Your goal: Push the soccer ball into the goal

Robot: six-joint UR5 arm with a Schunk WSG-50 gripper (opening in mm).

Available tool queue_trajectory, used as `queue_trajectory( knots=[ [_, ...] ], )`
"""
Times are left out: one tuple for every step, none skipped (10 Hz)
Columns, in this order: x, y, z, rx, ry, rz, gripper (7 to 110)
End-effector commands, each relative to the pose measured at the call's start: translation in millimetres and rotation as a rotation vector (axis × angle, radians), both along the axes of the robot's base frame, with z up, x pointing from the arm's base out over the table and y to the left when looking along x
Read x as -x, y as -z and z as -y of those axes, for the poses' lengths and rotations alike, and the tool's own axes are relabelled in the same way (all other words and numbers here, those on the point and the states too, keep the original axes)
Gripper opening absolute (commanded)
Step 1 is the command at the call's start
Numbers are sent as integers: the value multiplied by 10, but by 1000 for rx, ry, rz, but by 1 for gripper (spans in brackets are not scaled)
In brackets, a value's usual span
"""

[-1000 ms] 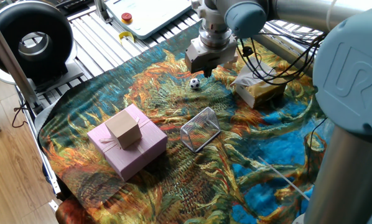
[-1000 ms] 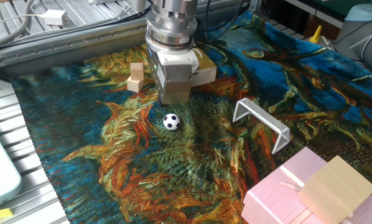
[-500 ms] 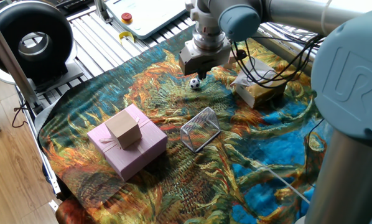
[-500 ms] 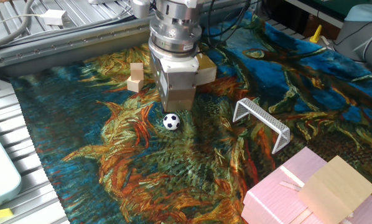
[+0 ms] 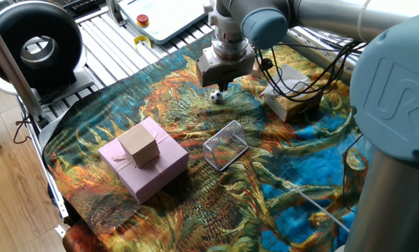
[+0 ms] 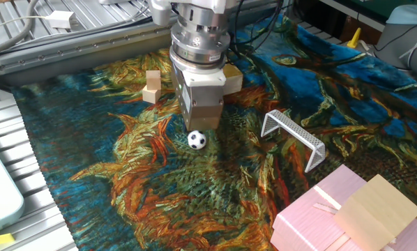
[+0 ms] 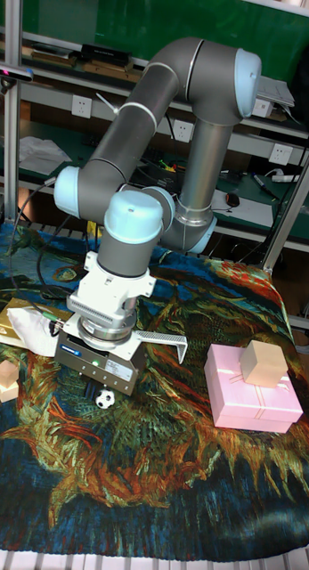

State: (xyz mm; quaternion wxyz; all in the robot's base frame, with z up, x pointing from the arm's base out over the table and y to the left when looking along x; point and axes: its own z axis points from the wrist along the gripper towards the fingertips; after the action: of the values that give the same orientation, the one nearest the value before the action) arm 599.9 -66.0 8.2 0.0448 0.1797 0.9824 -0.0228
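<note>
Painted cloth [image 5: 125,112] covers the table; pincer [image 6: 203,124], grip unclear, hovers just behind soccer ball [image 6: 196,140].

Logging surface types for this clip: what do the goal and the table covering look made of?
The goal: seemingly metal, a silver-grey frame with see-through perforated mesh, matte sheen. The table covering: apparently woven cloth, printed with swirling orange, green and blue; its wrinkles and nubby texture suggest fabric.
</note>
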Motion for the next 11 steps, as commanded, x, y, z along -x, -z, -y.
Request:
queue_trajectory(
  knots=[
    [-23,-12,-132,-13,22,1,7],
    [-20,-7,-163,-15,27,0,7],
    [-23,-4,-183,-15,30,0,7],
    [-27,-5,-208,-15,33,0,7],
    [-23,-9,-232,-14,38,-1,7],
    [-18,-12,-257,-13,42,-2,7],
    [-10,-17,-275,-8,46,-3,7],
    [-7,-24,-286,-7,47,-5,7],
    [-7,-30,-298,-7,49,-5,7],
    [-9,-38,-339,-7,53,-4,7],
    [-10,-46,-379,-8,60,-6,7]
  ],
)
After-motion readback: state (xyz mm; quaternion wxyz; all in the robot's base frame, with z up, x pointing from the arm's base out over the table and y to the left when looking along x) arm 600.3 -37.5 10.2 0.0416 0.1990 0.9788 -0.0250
